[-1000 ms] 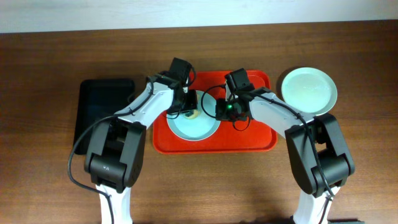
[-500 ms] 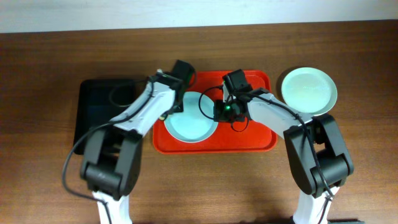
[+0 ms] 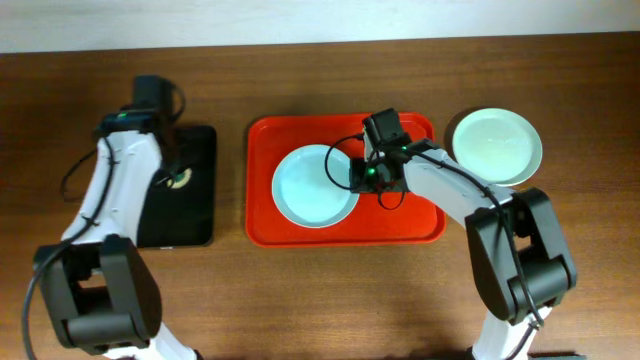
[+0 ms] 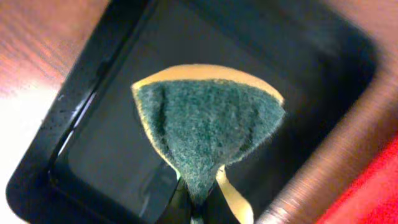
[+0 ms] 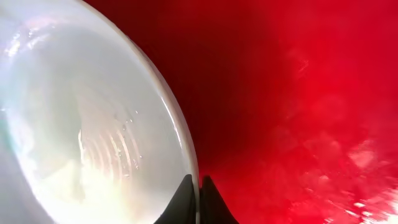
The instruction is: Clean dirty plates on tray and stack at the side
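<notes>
I count two plates: one plate (image 3: 312, 186) near the middle and one plate (image 3: 495, 145) at 3 o'clock. There is one red tray (image 3: 400, 225), one black tray (image 3: 195, 215) at 9 o'clock, and one sponge (image 4: 208, 134).

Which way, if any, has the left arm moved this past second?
Yes. Its jaws, shut on the sponge, swung left from the red tray to the black tray.
</notes>
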